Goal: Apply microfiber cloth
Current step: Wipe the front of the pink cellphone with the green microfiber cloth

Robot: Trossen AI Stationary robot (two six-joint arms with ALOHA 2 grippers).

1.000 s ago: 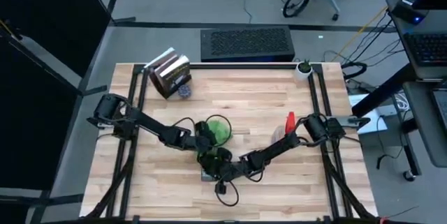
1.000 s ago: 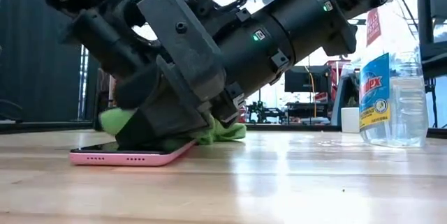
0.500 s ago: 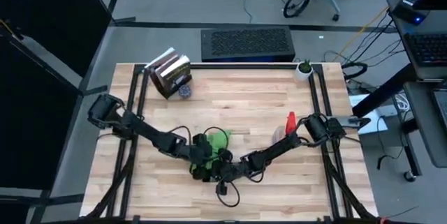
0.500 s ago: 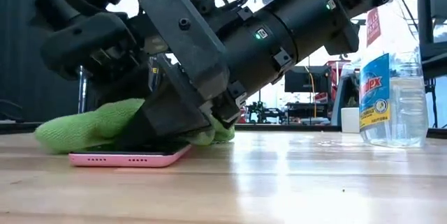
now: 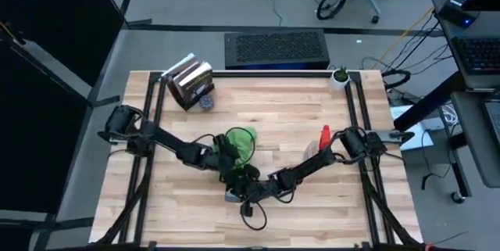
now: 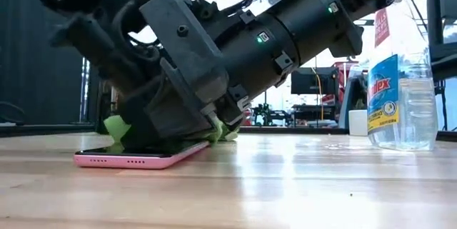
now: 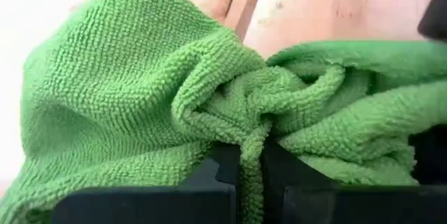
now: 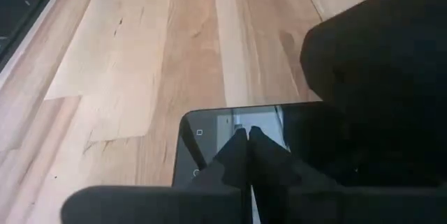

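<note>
Pinching microfiber cloth (image 7: 230, 105) tight, left tool (image 7: 251, 172) presses it atop pink phone (image 6: 128, 159).

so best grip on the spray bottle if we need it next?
Take the spray bottle at its narrow neck, under the red trigger, not the wide clear body. It stands upright beside the right arm, so coming in level from the right gripper side likely works. That gripper is pressing the phone.

I can read one brand only: "Windex" on the blue label of the clear plastic spray bottle (image 6: 401, 86) standing near the tabletop's right edge.
</note>
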